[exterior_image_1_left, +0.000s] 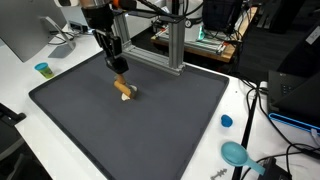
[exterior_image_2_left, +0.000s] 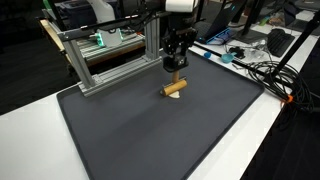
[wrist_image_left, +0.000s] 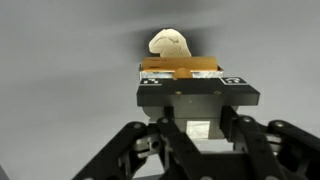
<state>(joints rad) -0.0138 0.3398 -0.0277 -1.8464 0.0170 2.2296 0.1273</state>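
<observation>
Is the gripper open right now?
No, in the wrist view the gripper is shut on the wooden piece.

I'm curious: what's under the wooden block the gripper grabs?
A pale lump on the dark mat lies under the wooden block. The gripper covers its top, and the lump shows beneath.

My pincer (exterior_image_1_left: 120, 74) stands over the mat (exterior_image_1_left: 160, 135), nearer its far edge than its near one, with the block (exterior_image_1_left: 124, 92) held between my fingertips. Behind the mat a frame (exterior_image_1_left: 176, 45) stands on the table (exterior_image_1_left: 20, 85). In an exterior view a cup (exterior_image_1_left: 42, 69) sits off the mat's far corner on the left of that view, while a cap (exterior_image_1_left: 226, 121) and a scoop (exterior_image_1_left: 236, 153) lie off the opposite edge, the scoop nearer the camera.
</observation>
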